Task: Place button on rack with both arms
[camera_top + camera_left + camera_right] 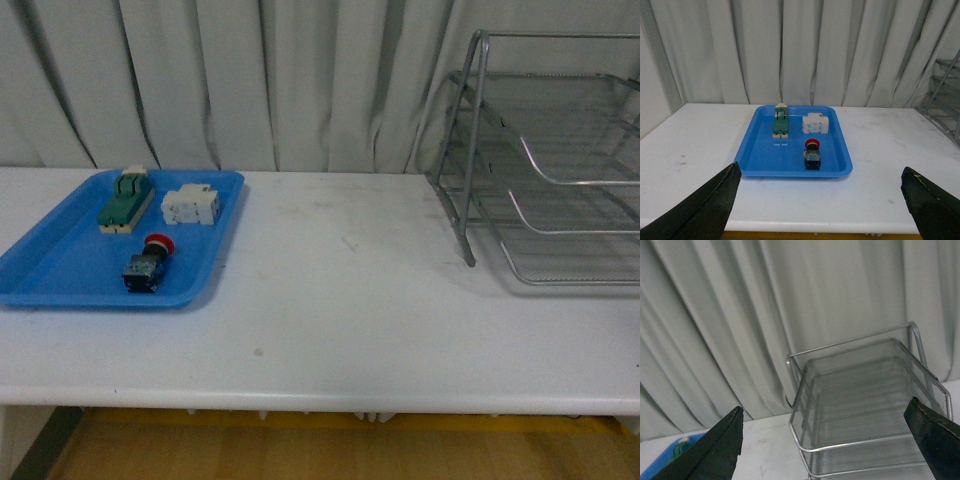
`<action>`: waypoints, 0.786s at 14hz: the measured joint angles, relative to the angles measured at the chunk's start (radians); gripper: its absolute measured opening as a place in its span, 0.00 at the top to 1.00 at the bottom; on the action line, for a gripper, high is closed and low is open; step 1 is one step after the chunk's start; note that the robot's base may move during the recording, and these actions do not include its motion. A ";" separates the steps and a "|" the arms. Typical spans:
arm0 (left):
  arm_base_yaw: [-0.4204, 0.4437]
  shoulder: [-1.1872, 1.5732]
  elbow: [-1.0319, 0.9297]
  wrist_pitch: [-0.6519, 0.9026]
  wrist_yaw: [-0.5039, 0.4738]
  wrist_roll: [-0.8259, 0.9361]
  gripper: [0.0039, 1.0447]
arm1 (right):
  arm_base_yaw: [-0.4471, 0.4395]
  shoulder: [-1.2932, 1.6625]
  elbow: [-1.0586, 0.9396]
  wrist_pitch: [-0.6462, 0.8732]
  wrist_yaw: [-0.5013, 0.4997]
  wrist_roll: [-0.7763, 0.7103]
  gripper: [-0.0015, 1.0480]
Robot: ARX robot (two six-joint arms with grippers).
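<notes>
The button [147, 264], red cap on a dark body, lies near the front of a flat blue tray [60, 270] at the table's left. It shows in the left wrist view too, as the button [812, 153] well ahead of my open left gripper [822, 200], whose black fingers [705, 205] frame the table's front edge. The silver wire-mesh rack [550, 170] stands at the far right of the table. My right gripper [825, 445] is open and faces the rack [865, 405] from above its upper tiers. Neither arm appears in the front view.
On the blue tray [760, 155] behind the button lie a green-and-cream switch [126, 199] and a white rectangular block [191, 206]. White curtains hang behind the white table [330, 300]. The table's front edge runs close to the camera.
</notes>
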 joint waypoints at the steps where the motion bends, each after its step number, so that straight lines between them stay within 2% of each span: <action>1: 0.000 0.000 0.000 0.000 0.000 0.000 0.06 | -0.026 0.153 0.077 0.051 0.008 0.082 0.06; 5: 0.000 0.000 0.000 0.000 0.000 0.000 0.06 | -0.106 0.559 0.324 0.120 0.057 0.428 0.06; 7: 0.000 0.000 0.000 0.000 0.000 0.000 0.06 | -0.104 0.710 0.378 0.177 0.035 0.574 0.06; 11: 0.000 0.000 0.000 0.000 0.000 0.000 0.06 | -0.057 0.834 0.351 0.291 -0.040 0.734 0.06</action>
